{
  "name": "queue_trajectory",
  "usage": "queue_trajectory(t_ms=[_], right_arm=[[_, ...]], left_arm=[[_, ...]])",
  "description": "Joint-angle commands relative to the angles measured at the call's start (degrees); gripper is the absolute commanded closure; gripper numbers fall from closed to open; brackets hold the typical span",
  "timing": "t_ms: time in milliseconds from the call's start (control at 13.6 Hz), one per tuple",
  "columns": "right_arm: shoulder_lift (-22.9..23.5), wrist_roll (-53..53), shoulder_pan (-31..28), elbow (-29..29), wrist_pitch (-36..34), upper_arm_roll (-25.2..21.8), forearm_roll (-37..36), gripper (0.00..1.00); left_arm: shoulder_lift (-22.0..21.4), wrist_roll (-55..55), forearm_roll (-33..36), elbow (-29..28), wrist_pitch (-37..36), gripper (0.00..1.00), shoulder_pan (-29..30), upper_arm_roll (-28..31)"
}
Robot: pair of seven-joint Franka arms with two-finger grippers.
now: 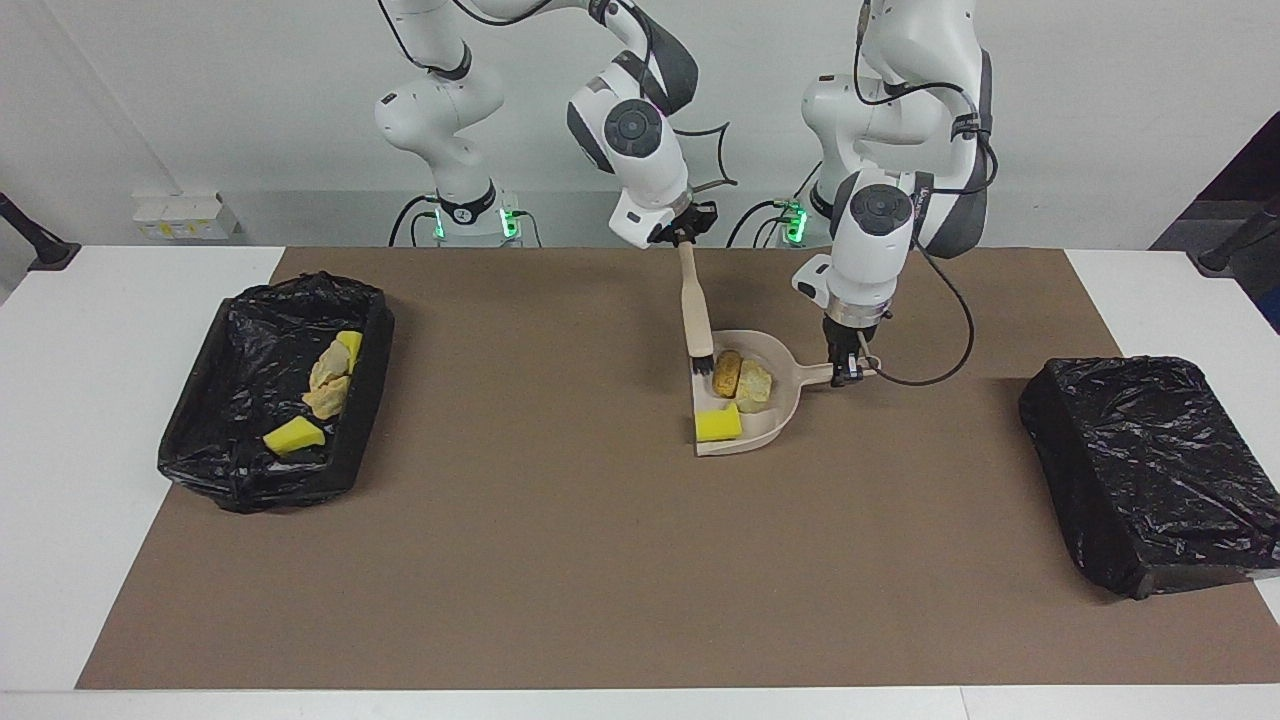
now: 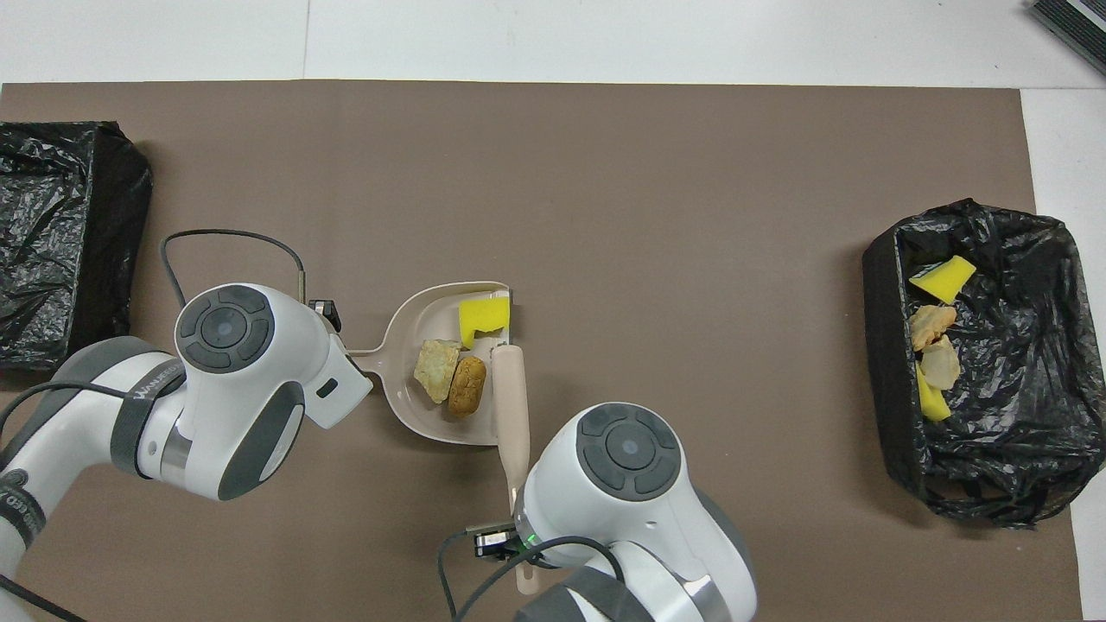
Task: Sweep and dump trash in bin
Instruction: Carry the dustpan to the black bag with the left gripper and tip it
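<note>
A beige dustpan (image 1: 772, 418) (image 2: 413, 321) sits low at the mat's middle. It holds trash: a yellow sponge piece (image 1: 718, 424) (image 2: 482, 318), a brown bread-like lump (image 1: 727, 371) (image 2: 467, 385) and a pale lump (image 1: 754, 385) (image 2: 437, 370). My left gripper (image 1: 848, 372) is shut on the dustpan's handle. My right gripper (image 1: 685, 237) is shut on the handle of a beige brush (image 1: 692, 310) (image 2: 511, 397). The brush's dark bristles stand at the dustpan's mouth beside the bread lump. In the overhead view both grippers are mostly hidden under their wrists.
An open bin lined with a black bag (image 1: 362, 400) (image 2: 881, 363) stands at the right arm's end. It holds yellow sponge pieces (image 1: 293, 435) (image 2: 942, 278) and tan lumps (image 1: 328, 385) (image 2: 933, 324). A black-bag-covered box (image 1: 1150, 470) (image 2: 52, 242) stands at the left arm's end.
</note>
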Motion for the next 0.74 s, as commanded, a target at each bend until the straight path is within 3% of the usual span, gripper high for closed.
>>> queue_trajectory(t_ms=[0, 221, 441, 662], right_arm=[[-3.64, -0.22, -2.02, -0.49, -4.50, 0.14, -7.85, 1.00], [-3.99, -1.27, -5.17, 1.69, -9.15, 0.14, -15.87, 1.00], [-4.35, -9.33, -12.81, 5.47, -15.74, 0.14, -16.94, 1.00], [-4.35, -15.85, -18.88, 5.48, -19.27, 0.32, -17.73, 1.00]], left_arm=[[-0.16, 4.09, -5.41, -0.81, 2.68, 1.00, 2.29, -0.45], [-2.26, 10.85, -8.68, -0.37, 2.26, 1.00, 6.23, -0.45], [-3.76, 14.90, -10.80, 2.52, 0.50, 1.00, 10.19, -0.10], [-3.67, 15.44, -10.80, 8.84, -7.56, 1.00, 17.12, -0.01]])
